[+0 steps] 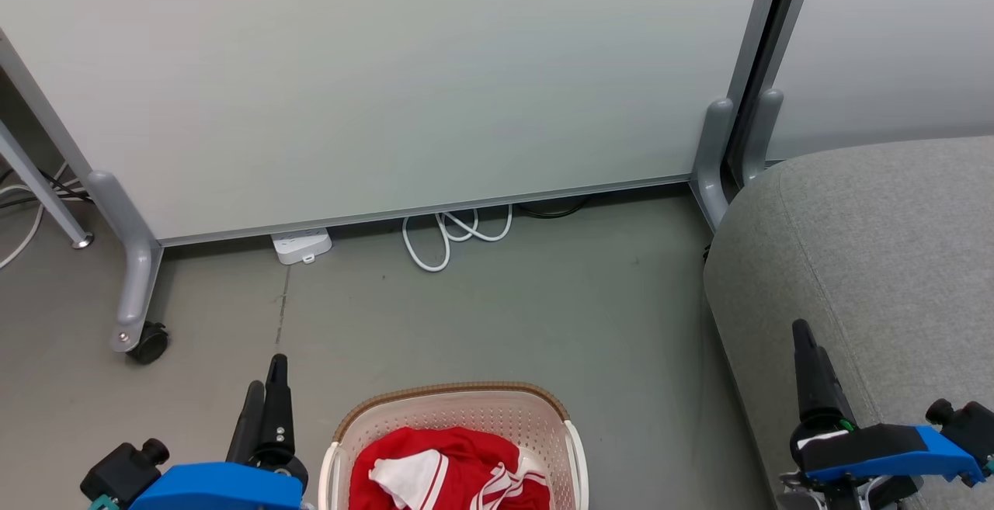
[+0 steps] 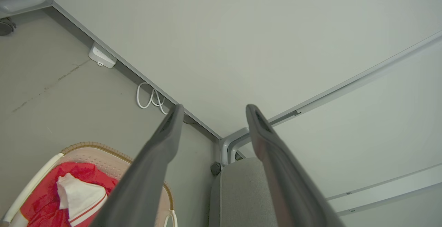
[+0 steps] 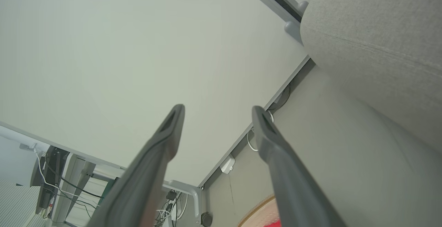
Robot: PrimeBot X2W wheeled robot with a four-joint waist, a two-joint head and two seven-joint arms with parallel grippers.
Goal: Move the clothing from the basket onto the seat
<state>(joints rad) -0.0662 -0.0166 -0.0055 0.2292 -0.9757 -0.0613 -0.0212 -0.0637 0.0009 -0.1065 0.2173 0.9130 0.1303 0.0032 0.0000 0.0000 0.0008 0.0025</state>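
The cream basket (image 1: 458, 395) with its brown rim band sits on the floor at the bottom centre, holding the red clothing (image 1: 458, 452) with white stripe trim, bunched up. The big grey seat (image 1: 877, 246) fills the right side. My left gripper (image 1: 268, 386) hovers just left of the basket, open and empty; the left wrist view shows its gap (image 2: 214, 111), the basket (image 2: 93, 146), the clothing (image 2: 41, 199) and the seat (image 2: 238, 192). My right gripper (image 1: 804, 339) is over the seat's front edge, open (image 3: 217, 111) and empty, with the seat (image 3: 380, 30) to its right.
A pale partition panel (image 1: 388, 83) on grey feet with a caster (image 1: 147, 343) stands across the back. Under it lie a white power strip (image 1: 301, 246) and a looped white cable (image 1: 450, 234). A slanted table leg (image 1: 46, 199) is at far left. Grey floor (image 1: 543, 316) lies between basket and panel.
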